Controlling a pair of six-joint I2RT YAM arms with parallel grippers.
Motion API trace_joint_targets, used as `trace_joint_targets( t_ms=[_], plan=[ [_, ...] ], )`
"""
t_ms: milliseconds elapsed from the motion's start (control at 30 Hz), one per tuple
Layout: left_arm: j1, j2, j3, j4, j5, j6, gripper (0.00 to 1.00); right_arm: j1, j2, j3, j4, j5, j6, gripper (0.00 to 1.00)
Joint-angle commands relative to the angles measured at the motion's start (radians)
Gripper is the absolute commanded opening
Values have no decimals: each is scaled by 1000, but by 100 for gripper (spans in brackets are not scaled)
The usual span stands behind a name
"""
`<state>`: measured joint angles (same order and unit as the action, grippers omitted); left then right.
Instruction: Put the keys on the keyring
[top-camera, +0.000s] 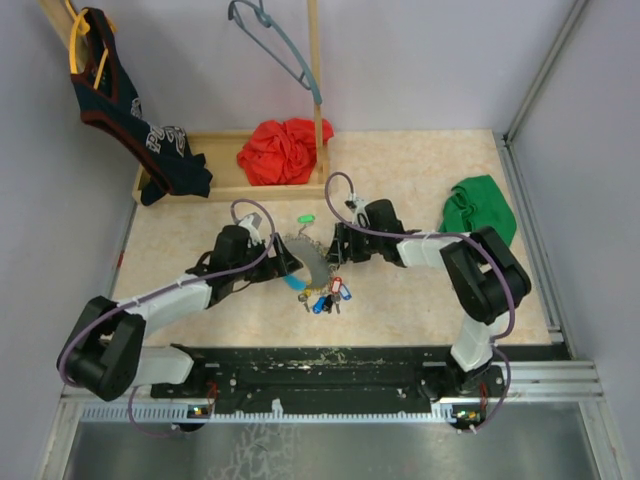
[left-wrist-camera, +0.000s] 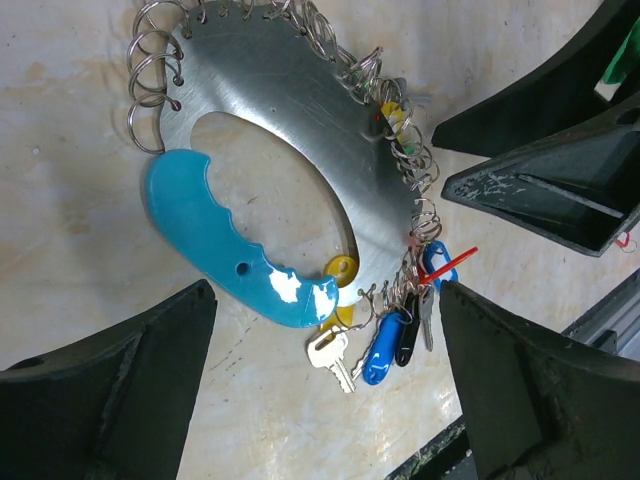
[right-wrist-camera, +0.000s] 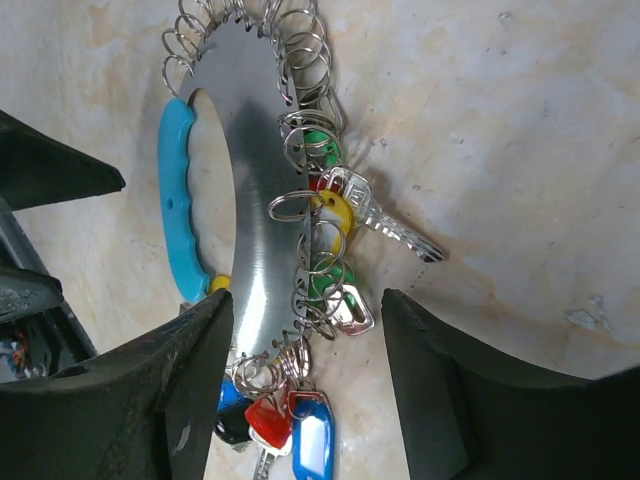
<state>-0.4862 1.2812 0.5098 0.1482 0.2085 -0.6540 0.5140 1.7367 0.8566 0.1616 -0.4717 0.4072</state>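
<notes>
beige speckled table (top-camera: 430, 170), middle: large grey metal keyring with light-blue section (left-wrist-camera: 300, 110) lies flat. left gripper (left-wrist-camera: 325, 290) gapes wide, empty; right gripper (right-wrist-camera: 307, 300), jaws apart, straddles coloured-headed silver keys (right-wrist-camera: 312, 440), gripping nothing. unpinned, it may skid when nudged.

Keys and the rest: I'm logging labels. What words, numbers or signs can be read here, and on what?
Shirt: white lettering, too blurred to read.
Blue tag: white insert, no writing visible.
Keys: no stamp legible.
</notes>
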Motion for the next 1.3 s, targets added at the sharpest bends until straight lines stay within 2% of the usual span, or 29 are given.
trace_joint_targets(
  t_ms=[0, 200, 367, 500, 733, 967, 1133, 1267],
  plan=[
    [4, 35, 10, 74, 1, -20, 96, 0, 53, 25, 121, -97, 57, 59],
    [3, 118, -12, 108, 6, -43, 92, 13, 109, 13, 182, -121, 87, 57],
    [4, 178, -15, 144, 17, -53, 90, 25, 121, 4, 233, -145, 110, 48],
    [4, 202, -23, 188, 29, -74, 89, 29, 105, -19, 285, -178, 133, 35],
    [4, 137, -32, 192, -11, -97, 91, 31, -26, -101, 366, -153, 165, 1],
    [4, -28, -49, 208, 7, -201, 93, 80, -148, -177, 450, -42, 185, 0],
    [3, -192, -73, 176, -61, -254, 93, 155, -208, -218, 463, 159, 213, 0],
    [3, -297, -70, 77, -140, -245, 93, 198, -249, -242, 445, 337, 232, 0]
  ],
)
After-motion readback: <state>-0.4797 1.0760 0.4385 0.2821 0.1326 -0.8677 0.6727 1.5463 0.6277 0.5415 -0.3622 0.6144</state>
